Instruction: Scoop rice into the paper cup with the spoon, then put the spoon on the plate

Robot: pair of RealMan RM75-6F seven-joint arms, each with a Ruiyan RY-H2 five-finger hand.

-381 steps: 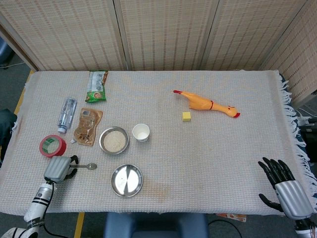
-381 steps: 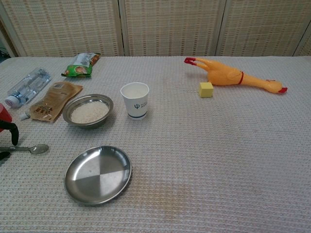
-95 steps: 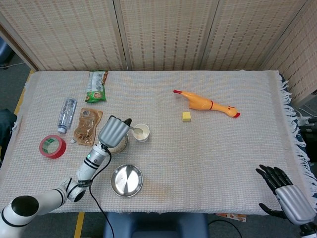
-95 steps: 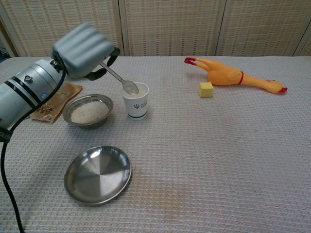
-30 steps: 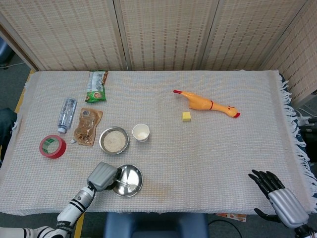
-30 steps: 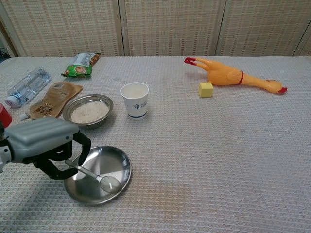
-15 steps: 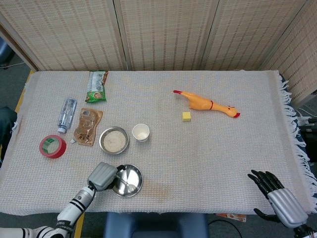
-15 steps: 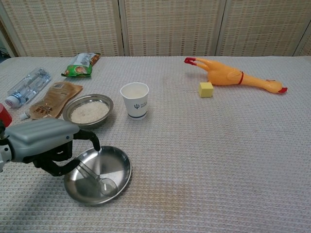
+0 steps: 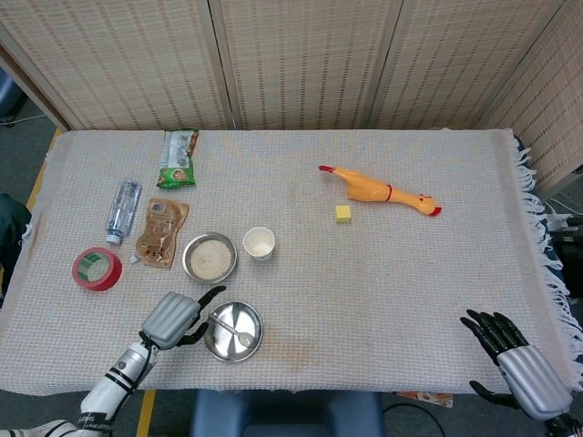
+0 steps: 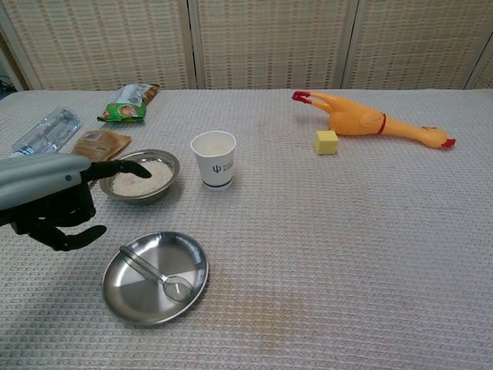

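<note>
The left hand point(image 10: 50, 199) hovers at the frame's left edge, fingers spread and holding nothing, just left of the plate point(image 10: 135, 299). The spoon point(image 10: 158, 275) lies in that plate at lower left; above it stand the rice bowl point(image 10: 141, 176) and the paper cup point(image 10: 215, 159). The right hand point(image 9: 519, 364) sits at the head view's lower right corner, fingers apart and empty.

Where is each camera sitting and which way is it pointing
Head view: high above the near table edge, looking steeply down on the whole table; shows the left hand and forearm and the right hand.
Chest view: low at the near edge, looking across toward the wicker screens; shows only the left hand.
Shared: the left hand, the plate holding the spoon, the rice bowl, the paper cup and the rubber chicken.
</note>
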